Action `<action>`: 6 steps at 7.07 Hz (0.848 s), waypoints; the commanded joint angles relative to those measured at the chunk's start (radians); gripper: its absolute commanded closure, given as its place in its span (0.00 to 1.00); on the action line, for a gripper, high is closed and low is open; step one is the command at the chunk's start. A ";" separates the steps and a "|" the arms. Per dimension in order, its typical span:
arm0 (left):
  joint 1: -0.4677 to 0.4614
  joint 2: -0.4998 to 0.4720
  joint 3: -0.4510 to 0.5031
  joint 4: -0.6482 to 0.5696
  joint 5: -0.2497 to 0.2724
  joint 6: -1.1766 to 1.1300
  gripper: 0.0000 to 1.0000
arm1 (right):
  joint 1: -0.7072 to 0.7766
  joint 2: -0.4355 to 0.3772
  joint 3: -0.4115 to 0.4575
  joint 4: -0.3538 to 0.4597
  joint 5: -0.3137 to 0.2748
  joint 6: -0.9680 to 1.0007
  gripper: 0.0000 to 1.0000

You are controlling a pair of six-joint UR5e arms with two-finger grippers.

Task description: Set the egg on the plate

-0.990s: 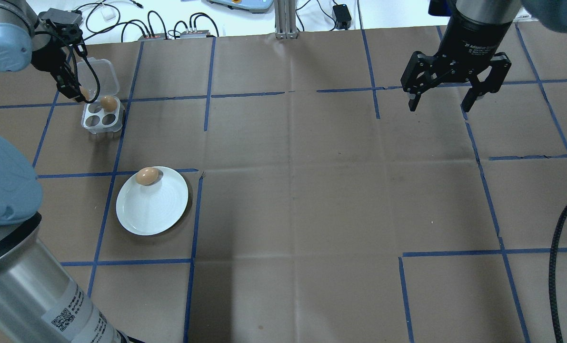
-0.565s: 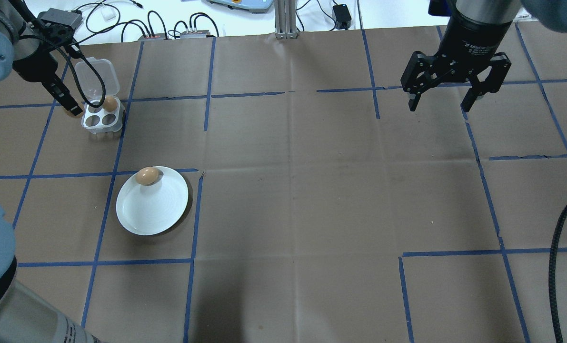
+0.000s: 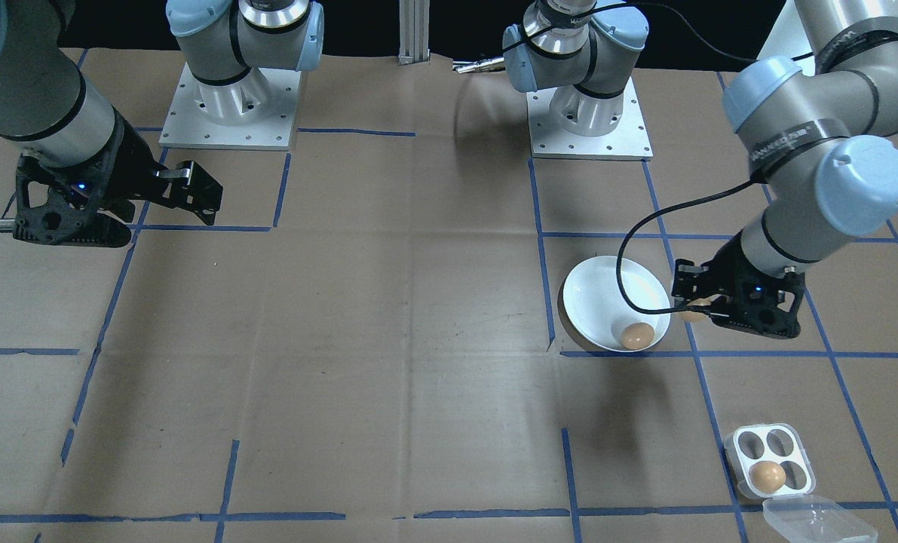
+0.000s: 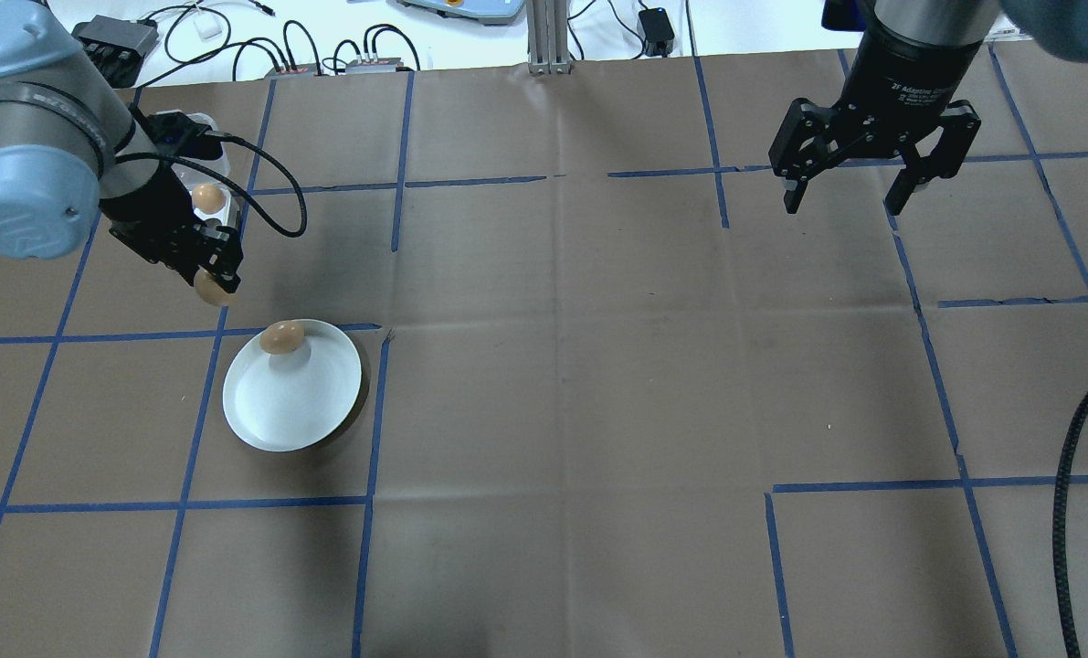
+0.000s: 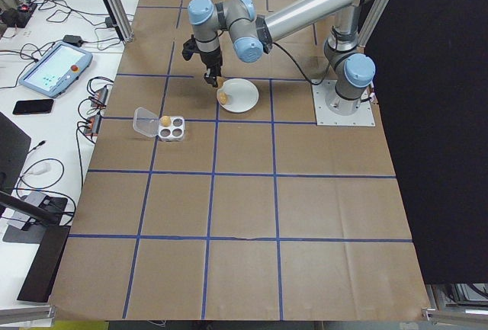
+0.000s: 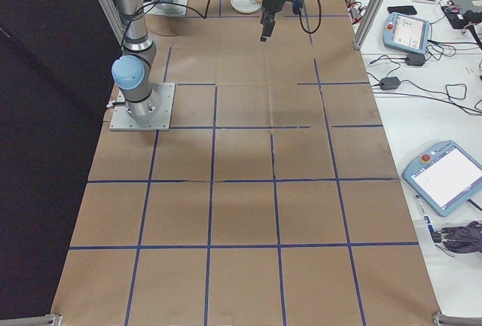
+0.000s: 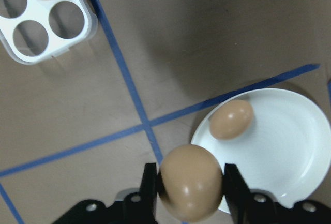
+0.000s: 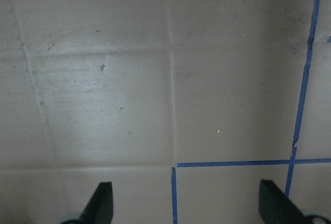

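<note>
My left gripper (image 4: 212, 285) is shut on a brown egg (image 7: 190, 182), held in the air just beside the far-left rim of the white plate (image 4: 306, 402). Another egg (image 4: 282, 336) lies on the plate near its far rim; it shows in the front view as the egg (image 3: 636, 335) on the plate (image 3: 596, 302), with the held egg (image 3: 694, 312) at the left gripper (image 3: 699, 311). My right gripper (image 4: 859, 192) hangs open and empty over the far right of the table, its fingers (image 8: 99, 203) wide apart in the right wrist view.
A square white four-cup egg tray (image 3: 770, 460) with a clear open lid holds one egg (image 3: 767, 476); it sits past the plate, partly hidden by my left arm in the overhead view. Cables and devices lie beyond the table's far edge. Blue tape lines grid the brown surface.
My left gripper has moved from the egg tray toward the plate, carrying an egg. The right arm has stayed put.
</note>
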 commanded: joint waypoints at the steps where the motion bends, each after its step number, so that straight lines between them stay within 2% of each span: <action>1: -0.052 -0.007 -0.114 0.108 -0.016 -0.211 0.68 | 0.000 0.000 0.000 0.000 0.000 0.000 0.00; 2: -0.053 -0.027 -0.171 0.225 -0.034 -0.228 0.67 | 0.000 0.000 0.000 0.000 0.000 0.000 0.00; 3: -0.059 -0.047 -0.206 0.280 -0.038 -0.257 0.67 | 0.000 0.000 0.000 0.000 0.000 0.000 0.00; 4: -0.059 -0.050 -0.217 0.284 -0.038 -0.271 0.67 | 0.000 0.000 0.000 0.000 0.000 0.000 0.00; 5: -0.059 -0.052 -0.217 0.284 -0.039 -0.271 0.61 | 0.000 0.000 0.000 0.000 0.000 0.000 0.00; 6: -0.059 -0.053 -0.217 0.284 -0.050 -0.270 0.48 | 0.000 0.000 0.000 0.000 0.000 0.000 0.00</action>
